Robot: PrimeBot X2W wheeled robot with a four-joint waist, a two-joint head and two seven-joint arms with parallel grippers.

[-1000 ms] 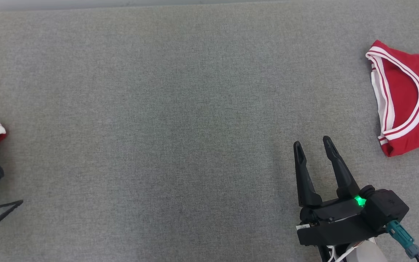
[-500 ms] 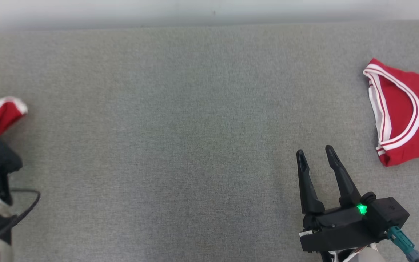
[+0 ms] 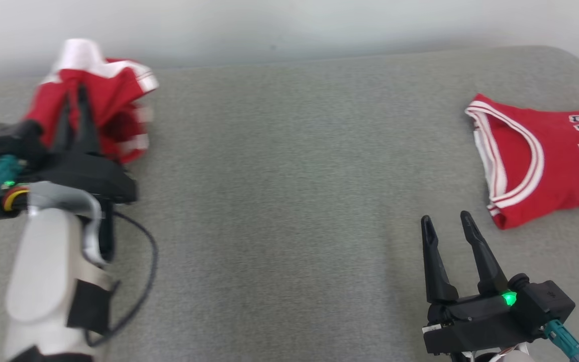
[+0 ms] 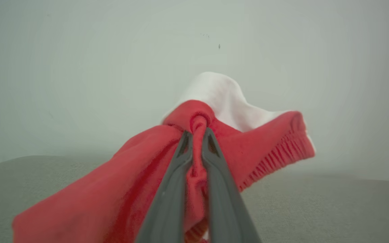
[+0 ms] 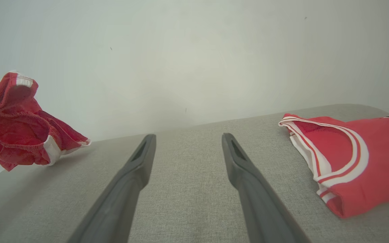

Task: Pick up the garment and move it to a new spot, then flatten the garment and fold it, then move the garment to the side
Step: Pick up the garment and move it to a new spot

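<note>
The garment is a bunched piece of red knit with a soft, slightly fuzzy surface. It has a gathered, ribbed edge, white bands along its hems and a white patch showing at the top of the bundle. It is crumpled into a loose, rounded lump of deep folds. It is at the far left of the grey surface, up against the pale wall and raised in the left gripper. I cannot tell whether its lowest fold brushes the surface.

The left gripper has its two long dark fingers pressed nearly together, with a pinched ridge of red cloth between them. In the left wrist view the fabric bulges over the fingertips and drapes down both sides. Behind the gripper run a pale forearm and a loose black cable.

The right gripper is at the lower right above the surface. Its fingers are spread wide, with nothing between them and nothing touching them. A green light glows on its black body.

Further right, well apart from the held bundle, a red jersey lies flat. It has a smooth weave, a curved armhole or neckline edged in white and red stripes, and dark lettering at the edge of the head view.

The surface is a grey, coarse-woven upholstery with a rounded far corner, and behind it is a plain matte wall.
</note>
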